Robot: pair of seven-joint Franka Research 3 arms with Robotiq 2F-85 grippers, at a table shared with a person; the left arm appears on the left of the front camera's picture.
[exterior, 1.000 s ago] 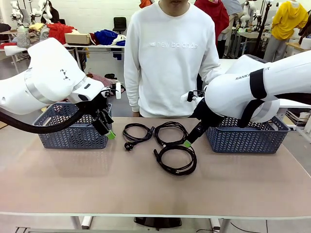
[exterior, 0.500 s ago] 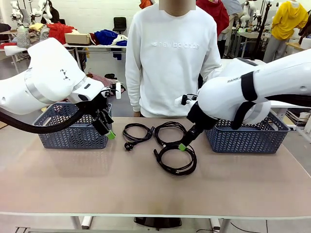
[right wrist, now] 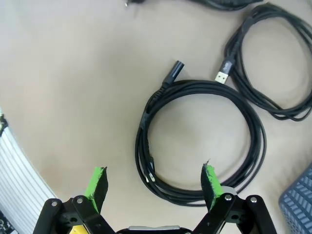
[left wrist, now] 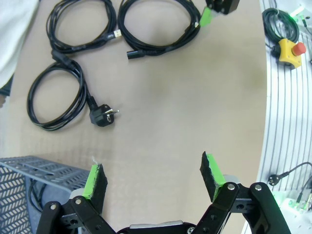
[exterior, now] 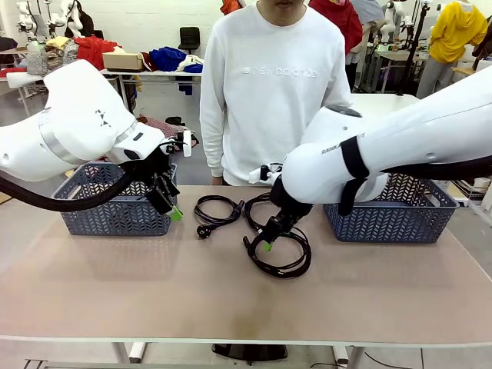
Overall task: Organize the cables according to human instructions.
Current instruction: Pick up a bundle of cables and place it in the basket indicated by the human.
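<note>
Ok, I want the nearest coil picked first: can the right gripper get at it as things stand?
Probably yes: the right gripper hangs open right over the nearest coiled cable, and nothing lies on or across it.

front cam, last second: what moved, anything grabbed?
The right claw swung from beside the right basket toward the robot's left and down. It is now over the nearest coiled cable, open, gripping nothing. The left claw, also open, the other two cables and the left basket stayed put.
</note>
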